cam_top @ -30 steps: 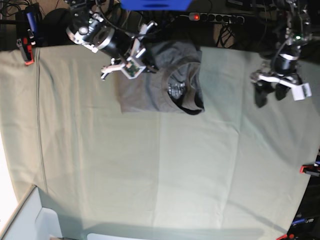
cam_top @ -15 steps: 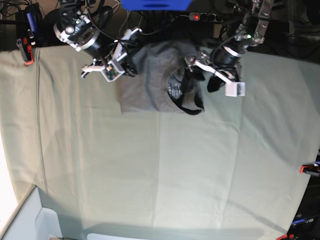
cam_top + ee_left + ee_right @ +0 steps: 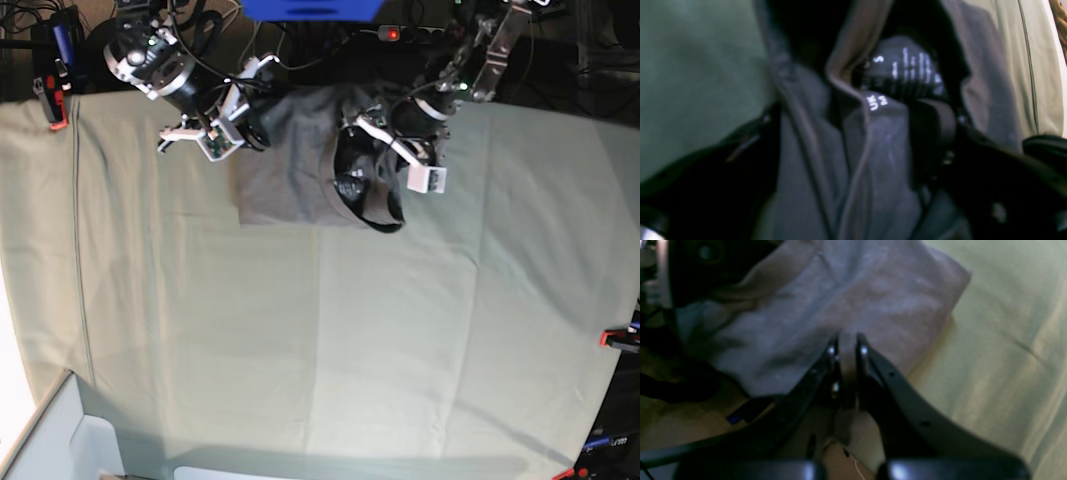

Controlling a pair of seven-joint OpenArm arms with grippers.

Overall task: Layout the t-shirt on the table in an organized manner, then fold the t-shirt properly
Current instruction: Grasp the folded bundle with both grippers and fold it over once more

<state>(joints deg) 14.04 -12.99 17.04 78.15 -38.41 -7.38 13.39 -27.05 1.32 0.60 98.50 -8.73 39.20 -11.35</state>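
The t-shirt (image 3: 300, 165) lies folded into a rough rectangle at the far edge of the table (image 3: 330, 330), collar toward the base view's right. The left gripper (image 3: 375, 165) sits right over the collar, fabric between and under its fingers; in the left wrist view the collar rim and label (image 3: 903, 73) fill the frame between the dark fingers (image 3: 933, 133). Jaws look spread around the collar, but whether they pinch it can't be told. The right gripper (image 3: 846, 346) is at the shirt's opposite side, jaws nearly together, with nothing between them. Versus a second ago: the left arm has swung in from well off to the side onto the collar; the right gripper has pulled slightly outward, still shut.
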